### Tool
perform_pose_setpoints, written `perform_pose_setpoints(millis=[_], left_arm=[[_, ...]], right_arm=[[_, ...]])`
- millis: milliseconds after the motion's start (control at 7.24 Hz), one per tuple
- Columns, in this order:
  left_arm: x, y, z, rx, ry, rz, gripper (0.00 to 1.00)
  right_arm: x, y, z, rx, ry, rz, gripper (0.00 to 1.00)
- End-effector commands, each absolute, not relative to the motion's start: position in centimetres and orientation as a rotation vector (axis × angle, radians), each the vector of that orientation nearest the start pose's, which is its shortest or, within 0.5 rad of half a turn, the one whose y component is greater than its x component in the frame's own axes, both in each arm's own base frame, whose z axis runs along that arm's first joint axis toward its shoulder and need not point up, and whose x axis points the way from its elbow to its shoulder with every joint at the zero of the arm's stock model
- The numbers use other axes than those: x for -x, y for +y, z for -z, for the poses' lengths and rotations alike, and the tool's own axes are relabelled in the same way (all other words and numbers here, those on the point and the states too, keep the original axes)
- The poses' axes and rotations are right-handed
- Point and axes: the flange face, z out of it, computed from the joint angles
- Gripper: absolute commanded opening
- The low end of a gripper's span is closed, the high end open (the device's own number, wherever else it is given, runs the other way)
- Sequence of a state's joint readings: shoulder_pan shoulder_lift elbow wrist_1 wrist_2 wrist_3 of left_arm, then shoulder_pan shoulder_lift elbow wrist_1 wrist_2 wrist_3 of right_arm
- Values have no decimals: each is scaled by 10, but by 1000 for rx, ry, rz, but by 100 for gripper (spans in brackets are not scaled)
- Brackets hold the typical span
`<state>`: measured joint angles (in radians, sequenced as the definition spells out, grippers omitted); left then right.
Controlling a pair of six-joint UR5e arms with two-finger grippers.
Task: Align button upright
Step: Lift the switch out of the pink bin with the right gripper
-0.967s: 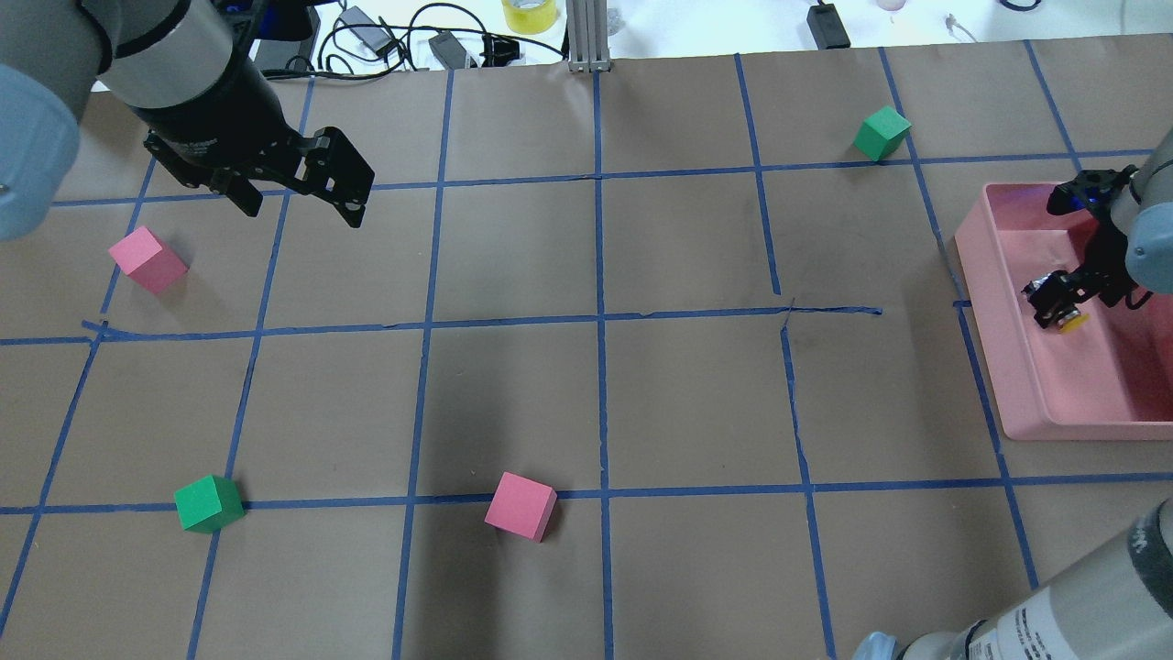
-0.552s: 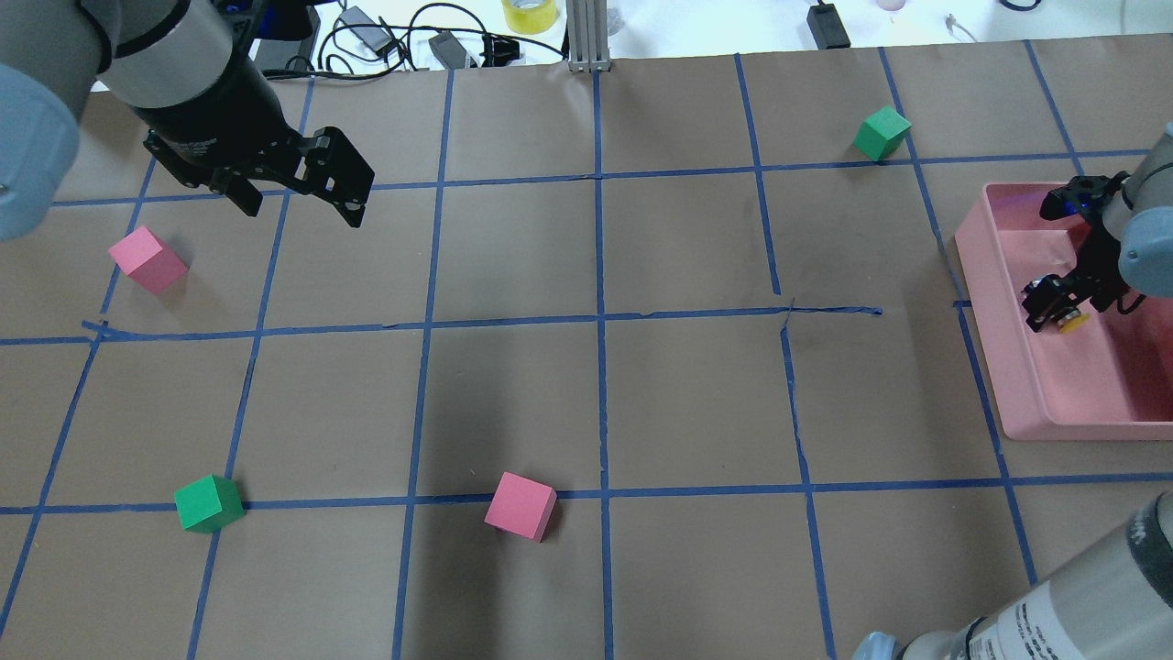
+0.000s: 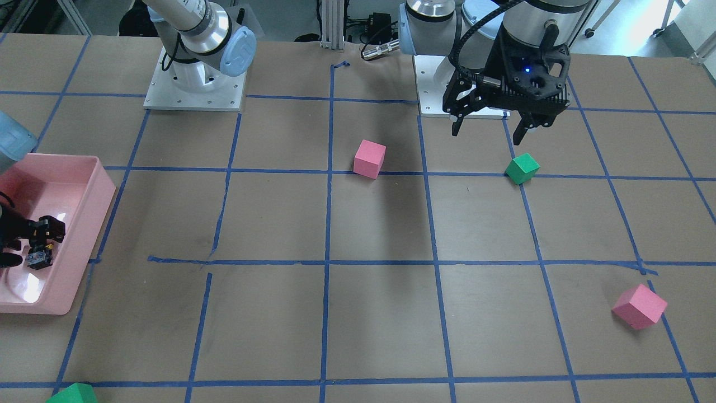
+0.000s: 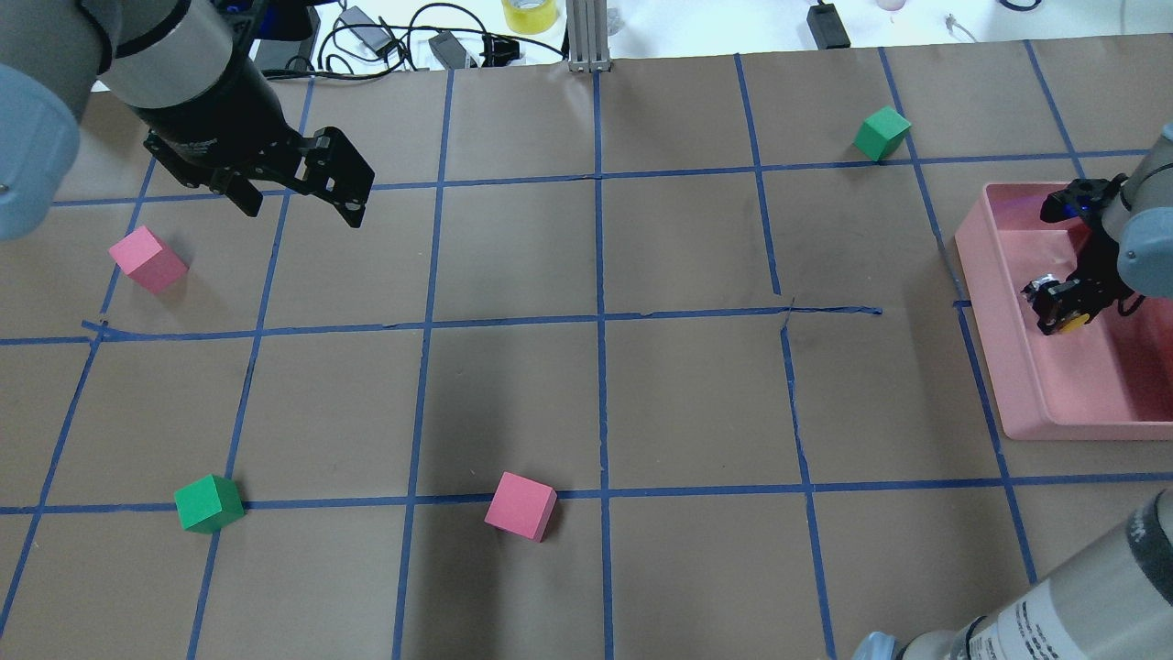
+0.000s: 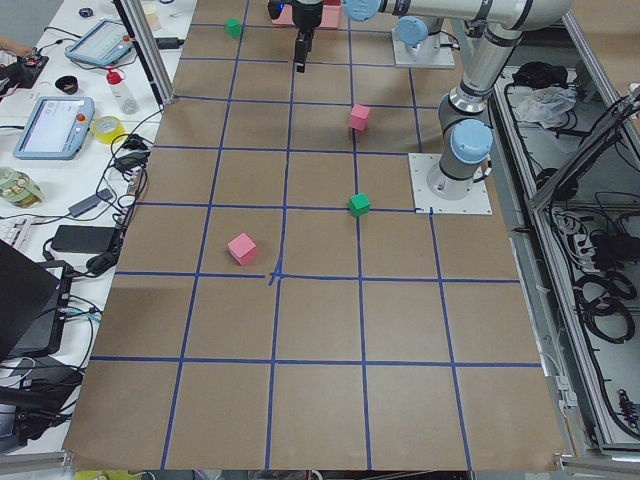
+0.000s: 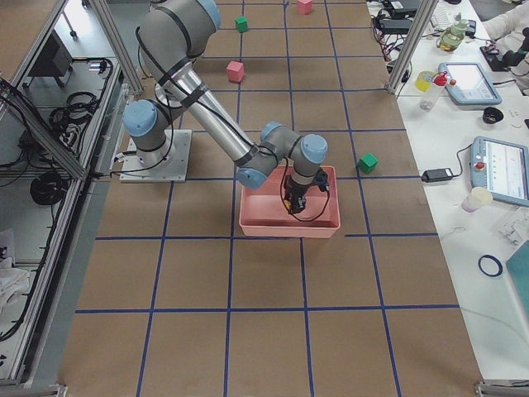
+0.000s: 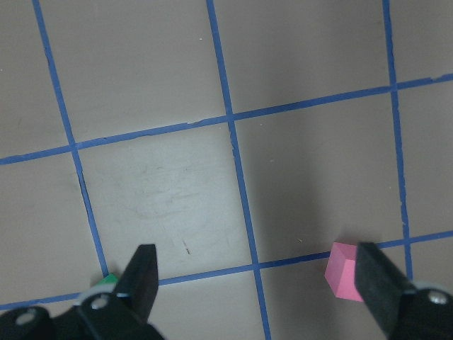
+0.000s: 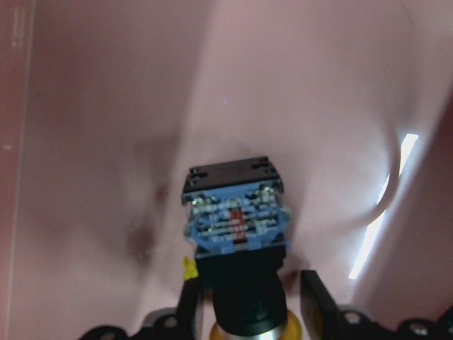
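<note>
The button [image 8: 237, 227] is between the fingers of my right gripper [image 8: 248, 304], which are closing on its black body. Its yellow cap [image 4: 1073, 321] is at the gripper end and its blue-grey base block points away, so it is tilted rather than upright. The gripper [image 4: 1058, 307] is closing on it low inside the pink tray [image 4: 994, 335]; I cannot tell whether it touches the floor. The front-facing view shows gripper [image 3: 34, 240] and button [image 3: 39, 259] at the far left. My left gripper [image 4: 298, 203] is open and empty, hovering over the back left of the table.
Two pink cubes [image 4: 147, 259] [image 4: 520, 505] and two green cubes [image 4: 208, 503] [image 4: 882, 133] lie scattered on the brown, blue-taped table. The left wrist view shows a pink cube [image 7: 345, 273] below the open fingers. Cables and devices lie beyond the far edge.
My right gripper has moved down slightly and begun to close on the button in the tray. The left arm has not moved.
</note>
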<state>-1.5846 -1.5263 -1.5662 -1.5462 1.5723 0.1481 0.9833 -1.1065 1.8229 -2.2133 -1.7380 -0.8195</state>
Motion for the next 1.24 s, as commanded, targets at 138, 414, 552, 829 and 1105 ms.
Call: perform_pose_setpoints(millis=[138, 414, 552, 829, 1105], left_arm=[[140, -478, -514, -254, 3123, 115, 100], [140, -478, -514, -252, 3123, 115, 100], [140, -478, -514, -252, 3123, 115, 100], [140, -478, -514, -252, 3123, 115, 100], [140, -478, -514, -252, 3123, 115, 100]], right_arm=[[222, -545, -216, 342, 3201, -255, 0], [197, -540, -259, 267, 3222, -230, 0], [176, -548, -297, 313, 3265, -155, 0], [160, -574, -362, 284, 3256, -180, 0], [119, -591, -394, 252, 3269, -123, 0]])
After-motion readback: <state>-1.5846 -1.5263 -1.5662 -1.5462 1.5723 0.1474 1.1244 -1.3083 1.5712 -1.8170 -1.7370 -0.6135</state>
